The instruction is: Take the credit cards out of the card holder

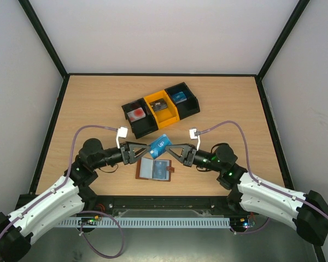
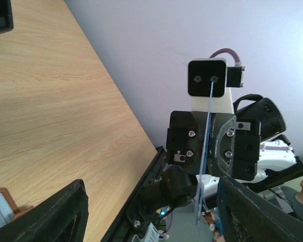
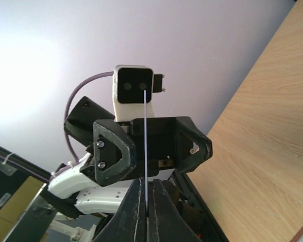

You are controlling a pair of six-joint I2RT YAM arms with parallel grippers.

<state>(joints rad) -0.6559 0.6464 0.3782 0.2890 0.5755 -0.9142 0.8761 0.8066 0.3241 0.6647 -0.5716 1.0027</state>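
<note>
The brown card holder (image 1: 156, 170) lies open on the table between the two arms, its pale sleeves facing up; one corner of it shows in the left wrist view (image 2: 1, 205). A blue credit card (image 1: 159, 144) hangs in the air just above it. My right gripper (image 1: 173, 148) is shut on the card's right end, and the card stands edge-on between its pads (image 3: 146, 151). My left gripper (image 1: 144, 150) is open, its fingers wide on either side of the card's other end (image 2: 204, 151), with the card close to one finger. The dark grey card is in the orange bin.
A row of three bins sits behind the grippers: a black one (image 1: 138, 117), an orange one (image 1: 161, 106) and another black one (image 1: 183, 99), each with a small item inside. The table's black front rail (image 1: 164, 203) runs just below the holder.
</note>
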